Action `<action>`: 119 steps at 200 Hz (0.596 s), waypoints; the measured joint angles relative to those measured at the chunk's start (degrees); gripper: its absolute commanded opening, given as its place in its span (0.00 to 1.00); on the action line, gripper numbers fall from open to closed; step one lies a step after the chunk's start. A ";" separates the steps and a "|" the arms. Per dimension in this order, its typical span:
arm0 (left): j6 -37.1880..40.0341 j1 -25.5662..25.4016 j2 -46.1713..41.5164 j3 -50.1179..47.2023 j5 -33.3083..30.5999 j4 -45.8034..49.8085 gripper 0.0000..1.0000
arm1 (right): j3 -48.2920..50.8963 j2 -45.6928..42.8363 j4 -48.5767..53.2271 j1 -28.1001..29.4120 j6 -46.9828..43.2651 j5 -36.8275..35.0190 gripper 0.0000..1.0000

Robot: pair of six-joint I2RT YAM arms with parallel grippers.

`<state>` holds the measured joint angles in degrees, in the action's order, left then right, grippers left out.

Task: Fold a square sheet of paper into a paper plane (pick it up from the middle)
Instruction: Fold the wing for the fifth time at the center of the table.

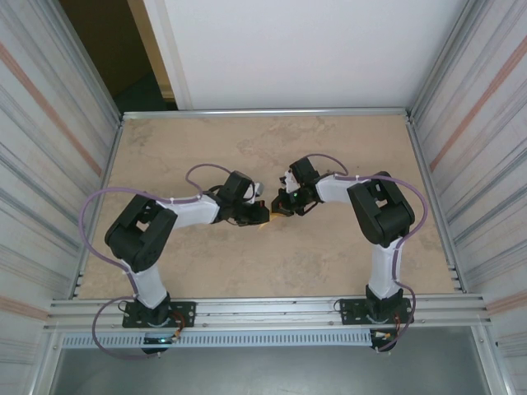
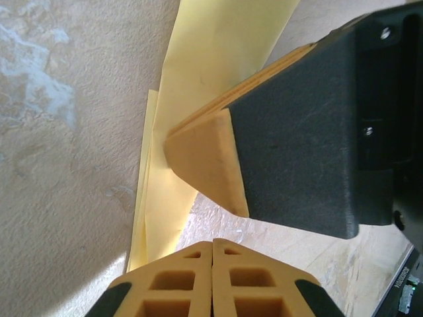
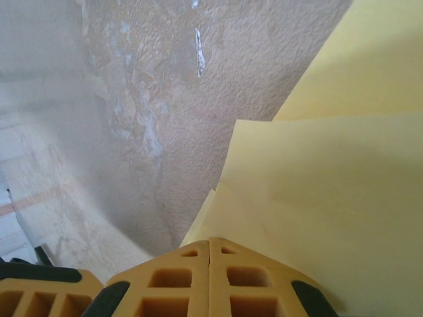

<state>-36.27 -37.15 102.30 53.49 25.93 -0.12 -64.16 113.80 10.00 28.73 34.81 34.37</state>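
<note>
Two black robot arms reach inward from the near edge of a pale, mottled, stone-patterned surface [image 1: 247,148] and meet at its middle, over a yellow sheet of paper [image 2: 218,59]. The paper lies on the surface between the two arm tips, partly covered by them.

The paper is thin, matte and plain, and it is not a flat single square. From the wrist cameras, straight creased edges overlap in at least two layers, with a narrow strip peeking out beside a wider panel. No sharp nose or centre crease can be made out. The plane therefore looks part-made, with early folds in place and the final shaping, and the pick-up from the middle, not yet done.

The left gripper [image 2: 211,254] has orange, ribbed jaws closed together, their tips at the paper's edge. Whether they pinch a layer cannot be told.

The right gripper [image 3: 209,254] also has its jaws shut, with the paper running right up to their tips. Seen from the left wrist, its wedge-shaped orange tip sits on or just above the folded paper.
</note>
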 measured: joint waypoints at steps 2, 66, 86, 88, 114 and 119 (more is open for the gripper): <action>0.00 0.00 0.09 0.00 0.00 0.00 0.07 | -0.09 0.07 0.11 0.00 0.13 0.00 0.01; 0.13 0.02 2.16 0.00 -0.24 1.16 0.07 | -0.94 0.63 1.01 -0.17 0.81 0.22 0.01; 0.26 0.11 2.16 0.00 -0.35 1.57 0.06 | -1.22 0.79 1.42 -0.17 0.79 0.24 0.01; 0.26 0.15 2.16 0.00 -0.35 1.57 0.06 | -1.29 0.83 1.49 -0.17 0.79 0.24 0.01; 0.26 0.57 2.16 -0.09 -0.26 1.51 0.06 | -1.70 1.05 2.10 -0.17 0.79 0.24 0.01; 0.26 0.70 2.16 -0.28 -0.20 1.31 0.06 | -1.75 1.09 2.12 -0.17 0.79 0.24 0.01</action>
<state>-36.01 -36.45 104.47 53.21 25.74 1.19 -65.91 114.89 12.12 28.56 35.59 34.61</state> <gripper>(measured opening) 0.066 0.062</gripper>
